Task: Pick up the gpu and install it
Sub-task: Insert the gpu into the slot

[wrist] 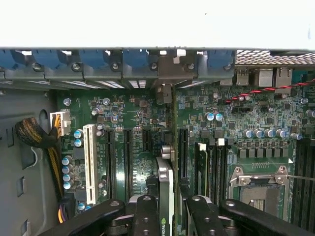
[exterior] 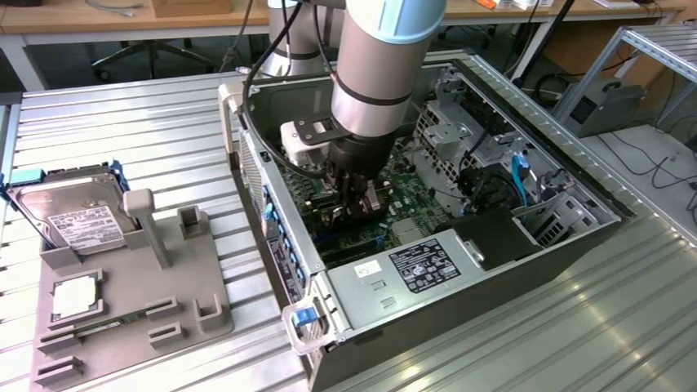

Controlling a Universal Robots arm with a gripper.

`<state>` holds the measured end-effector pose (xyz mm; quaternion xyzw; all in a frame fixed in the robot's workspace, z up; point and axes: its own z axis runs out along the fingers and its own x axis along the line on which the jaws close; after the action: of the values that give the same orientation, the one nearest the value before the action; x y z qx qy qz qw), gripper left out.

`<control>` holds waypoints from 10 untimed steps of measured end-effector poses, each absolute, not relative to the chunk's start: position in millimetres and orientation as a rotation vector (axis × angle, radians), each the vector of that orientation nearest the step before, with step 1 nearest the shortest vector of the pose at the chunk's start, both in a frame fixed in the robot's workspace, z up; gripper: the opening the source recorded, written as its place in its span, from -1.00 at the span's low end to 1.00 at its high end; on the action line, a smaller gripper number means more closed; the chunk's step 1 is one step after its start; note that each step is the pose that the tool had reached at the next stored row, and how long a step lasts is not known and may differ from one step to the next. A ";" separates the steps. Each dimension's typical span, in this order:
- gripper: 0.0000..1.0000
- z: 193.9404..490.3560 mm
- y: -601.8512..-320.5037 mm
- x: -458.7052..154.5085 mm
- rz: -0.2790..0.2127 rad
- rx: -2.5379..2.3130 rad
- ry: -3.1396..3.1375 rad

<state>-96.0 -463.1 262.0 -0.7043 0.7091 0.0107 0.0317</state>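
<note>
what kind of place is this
Likely a robotics lab or test bench: an open grey desktop computer case lies on a ribbed metal table, beside a grey parts holder with a silver hard drive; wooden desks stand behind.

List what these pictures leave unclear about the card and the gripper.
- Card seating: wrist view, its lower edge is edge-on against the board; slot contact unreadable.
- Card in the exterior view: the arm and gripper cover most of it.
- Card's label: wrist view, cut off by the picture's edge.

gpu (wrist: 166,189) | thin dark card with silver edge | upright, edge-on | between the open jaws, over the motherboard slots
</note>
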 end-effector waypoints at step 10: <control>-0.21 262.0 -463.1 -96.0 0.033 -2.169 2.184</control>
<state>-96.0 -463.1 262.0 -0.7043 0.7091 0.0107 0.0317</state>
